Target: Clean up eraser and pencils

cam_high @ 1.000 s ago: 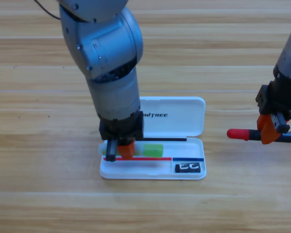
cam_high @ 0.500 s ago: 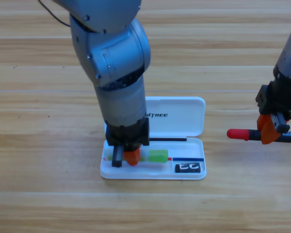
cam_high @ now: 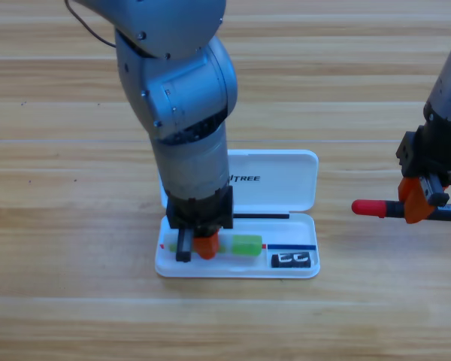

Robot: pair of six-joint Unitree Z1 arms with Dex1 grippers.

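Note:
The white case (cam_high: 282,184) lies open at the table's middle. My left gripper (cam_high: 194,246) points down into the case's front tray and is shut on the light-green pencil (cam_high: 244,244), which lies lengthwise in the tray. The black eraser (cam_high: 292,260) sits in the tray's right end. To the right, off the case, my right gripper (cam_high: 417,201) is shut on the red-capped pencil (cam_high: 370,207), held level well above the table with its red cap pointing left. Its black barrel is partly hidden by the gripper.
The left arm's grey body (cam_high: 184,113) rises over the case's left half and hides part of the lid. Bare wooden table (cam_high: 75,248) surrounds the case on all sides.
The left gripper moved down and slightly right, carrying the green pencil from the tray's back part to its front. The right arm and red-capped pencil held still.

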